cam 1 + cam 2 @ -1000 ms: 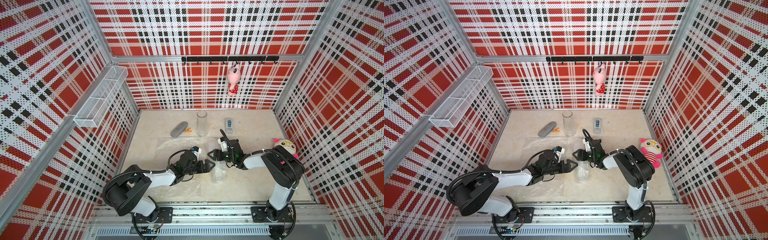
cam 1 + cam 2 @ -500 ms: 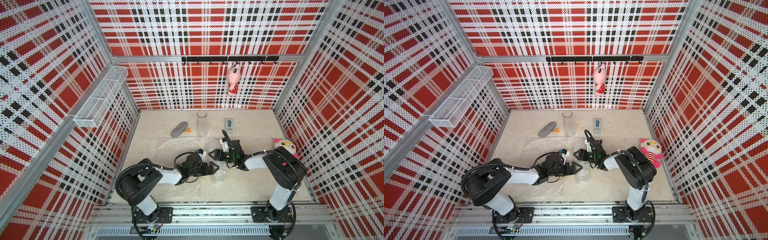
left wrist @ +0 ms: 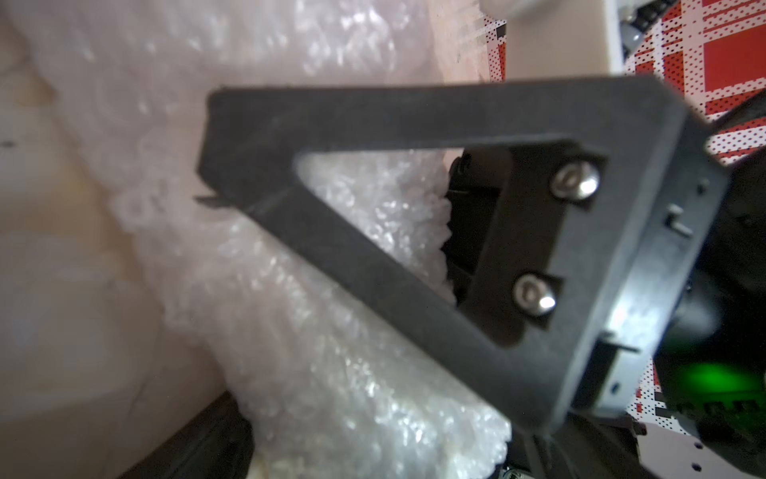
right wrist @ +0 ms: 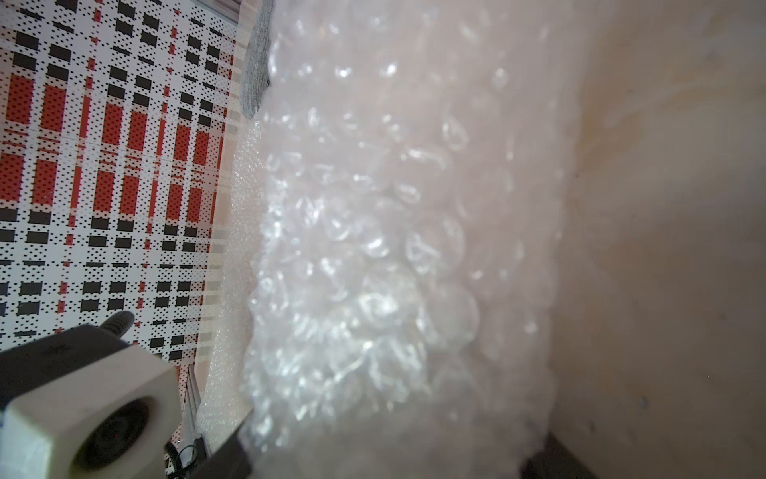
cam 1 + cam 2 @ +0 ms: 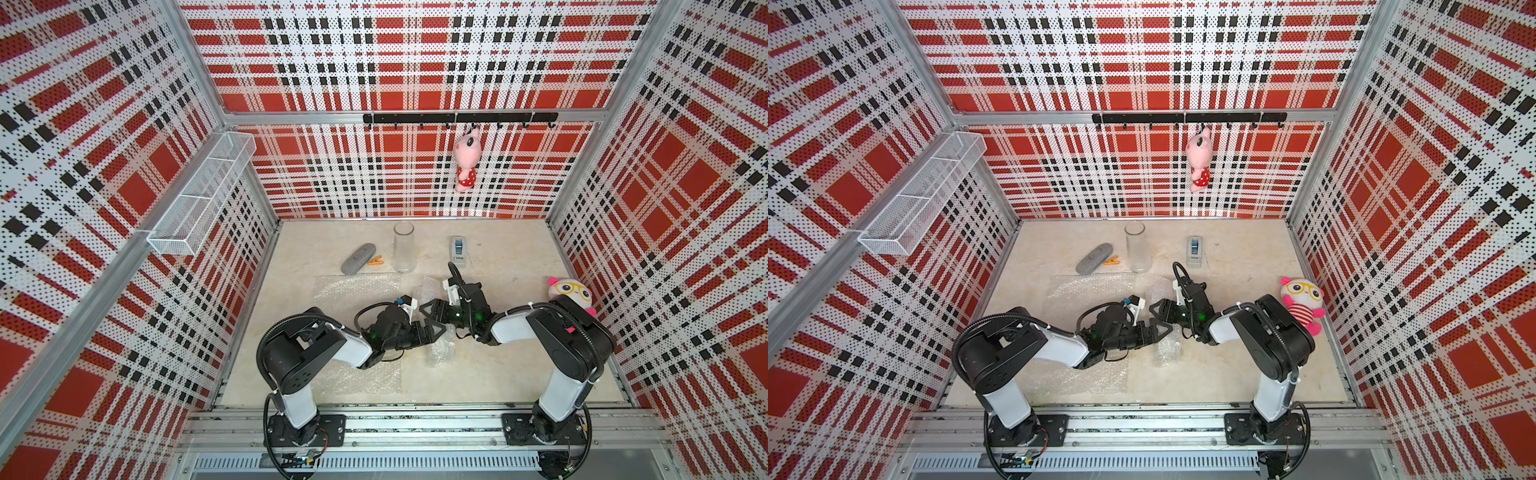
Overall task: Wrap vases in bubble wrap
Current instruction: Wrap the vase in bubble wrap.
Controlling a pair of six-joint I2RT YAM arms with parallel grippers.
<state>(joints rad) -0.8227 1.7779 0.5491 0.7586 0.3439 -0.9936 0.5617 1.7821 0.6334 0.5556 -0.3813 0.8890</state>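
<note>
**Top views:** left gripper (image 5: 434, 332), lately over the flat bubble wrap sheet (image 5: 345, 291), has come up to the wrapped vase (image 5: 441, 351) lying mid-table. Right gripper (image 5: 428, 315) is unmoved at its far end. Glass vase (image 5: 404, 247) stands bare at the back.

**Left wrist:** fingers (image 3: 373, 273) spread wide, roll between them, nothing clamped.

**Right wrist:** jaws part open, the roll close in front of them.

From where I stand, both arms now tend the first bundle, and the second vase waits.

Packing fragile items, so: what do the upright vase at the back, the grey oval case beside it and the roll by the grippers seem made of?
Upright vase: clear glass by its look, smooth and see-through; clear plastic is possible. Grey oval case: matte, speckled, likely fabric-covered. Roll: clear glossy bubble wrap, small bubbles glinting; its contents are hidden.
</note>
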